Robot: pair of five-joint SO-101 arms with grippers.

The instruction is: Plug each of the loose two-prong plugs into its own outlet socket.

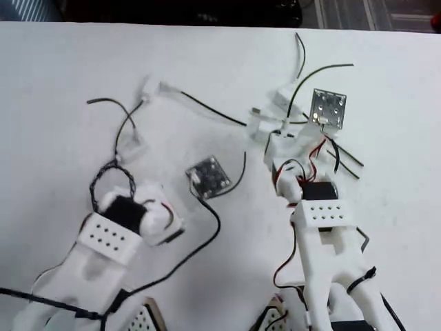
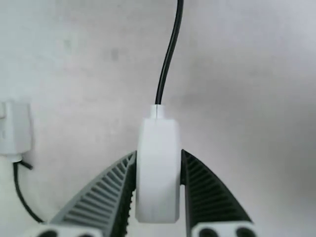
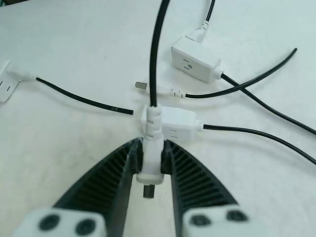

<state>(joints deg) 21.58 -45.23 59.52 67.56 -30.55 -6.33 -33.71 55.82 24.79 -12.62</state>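
— The white table point(image 1: 55, 69) lies under both arms. What is nearest us?
— Our right gripper point(image 3: 151, 144) pinches a two-prong plug point(image 3: 149, 165). Its long axis runs along the fingers, a dark stub point(image 3: 148, 191) at the near end, its black cord point(image 3: 156, 49) leaving the far end.
— And the target?
— An outlet socket point(image 3: 174, 123) lies just beyond the fingertips, seemingly against the plug's cord end, its length crosswise. A second socket point(image 3: 193, 63) sits farther off.
— The left?
— Our left gripper point(image 2: 158, 155) clamps a white corded piece point(image 2: 158, 173). We judge the right arm nearer.
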